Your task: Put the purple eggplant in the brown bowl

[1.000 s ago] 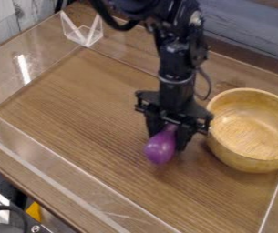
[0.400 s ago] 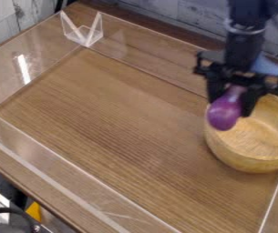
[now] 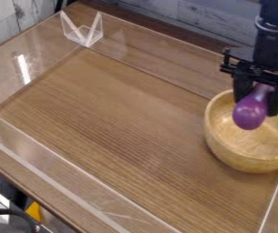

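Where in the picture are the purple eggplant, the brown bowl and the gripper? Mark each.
purple eggplant (image 3: 251, 111), camera view, on its rounded body.
brown bowl (image 3: 222, 150), camera view, on its near-left rim.
gripper (image 3: 258, 91), camera view, between its fingertips.

pincer (image 3: 258, 91) lifted purple eggplant (image 3: 252, 111), now over brown bowl (image 3: 232, 151)

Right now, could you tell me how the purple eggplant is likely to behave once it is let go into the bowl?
The purple eggplant looks glossy and rounded, so it may be slippery and apt to roll. It hangs from the gripper without sagging, so it is probably stiff and light. The brown bowl's thick rim should contain any rolling.
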{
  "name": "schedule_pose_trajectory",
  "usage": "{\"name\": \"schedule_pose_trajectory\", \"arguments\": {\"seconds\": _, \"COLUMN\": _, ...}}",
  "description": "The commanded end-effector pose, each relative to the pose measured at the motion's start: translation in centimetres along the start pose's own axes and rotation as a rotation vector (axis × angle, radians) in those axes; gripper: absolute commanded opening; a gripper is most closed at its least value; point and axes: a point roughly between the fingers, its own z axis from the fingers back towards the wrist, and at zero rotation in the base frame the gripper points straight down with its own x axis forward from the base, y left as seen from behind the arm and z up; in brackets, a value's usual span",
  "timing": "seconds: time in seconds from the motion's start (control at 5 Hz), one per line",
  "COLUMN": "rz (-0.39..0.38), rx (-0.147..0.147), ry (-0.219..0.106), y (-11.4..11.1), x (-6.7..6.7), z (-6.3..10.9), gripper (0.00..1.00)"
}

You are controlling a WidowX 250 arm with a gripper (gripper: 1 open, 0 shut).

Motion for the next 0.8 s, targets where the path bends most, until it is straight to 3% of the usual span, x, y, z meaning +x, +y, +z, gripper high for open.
{"name": "schedule_pose_trajectory", "arguments": {"seconds": 0.0, "rz": -0.017, "rx": -0.010, "ry": -0.028, "y": -0.86, "x": 0.42, "z": 0.75, "gripper": 0.00}}
{"name": "schedule_pose_trajectory", "arguments": {"seconds": 0.6, "rz": -0.034, "rx": -0.003, "ry": 0.004, "y": -1.28, "x": 0.12, "z": 0.14, "gripper": 0.00}}
